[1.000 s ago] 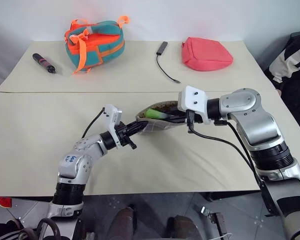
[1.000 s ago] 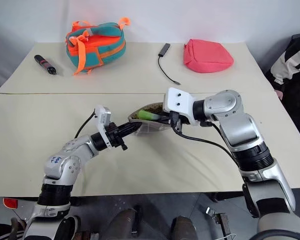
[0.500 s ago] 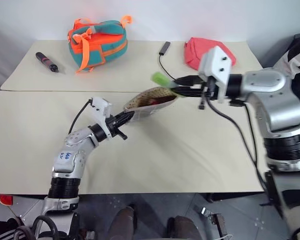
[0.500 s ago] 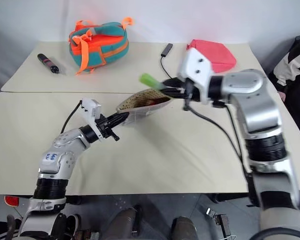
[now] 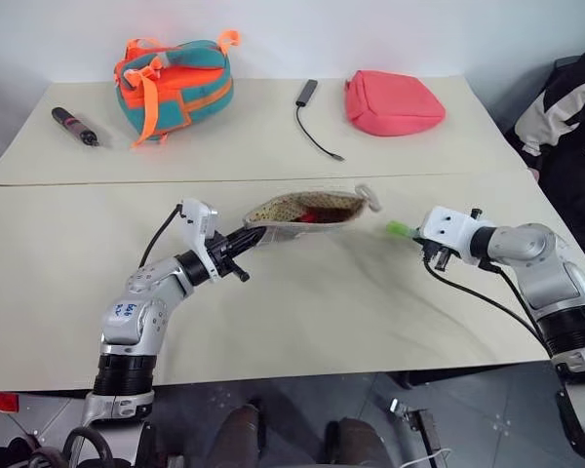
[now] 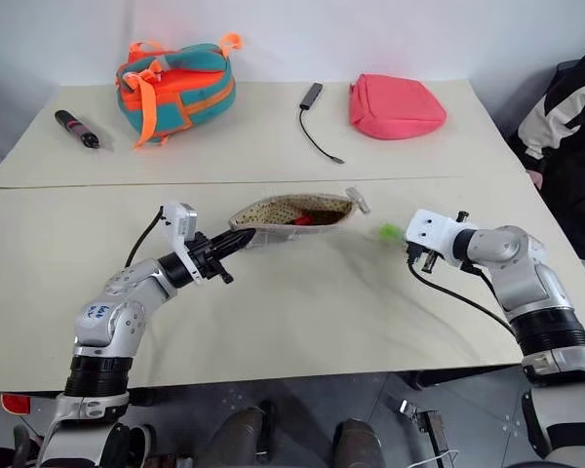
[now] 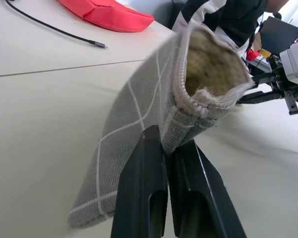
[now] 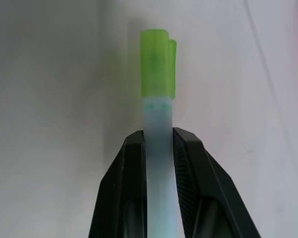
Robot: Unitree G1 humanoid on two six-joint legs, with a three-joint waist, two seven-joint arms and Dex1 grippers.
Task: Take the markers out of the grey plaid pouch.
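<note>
**Holding pouch and green marker apart**

Gripping one end of the grey plaid pouch (image 5: 307, 209), the left end effector (image 5: 246, 237) is clamped shut on the fabric, lifting that end off the tabletop (image 5: 302, 302) with the mouth gaping. A red marker (image 5: 317, 214) lies inside against the dotted lining. The right end effector (image 8: 158, 141) pinches the green marker (image 8: 158, 94), low over the tabletop, well apart from the pouch.
</note>
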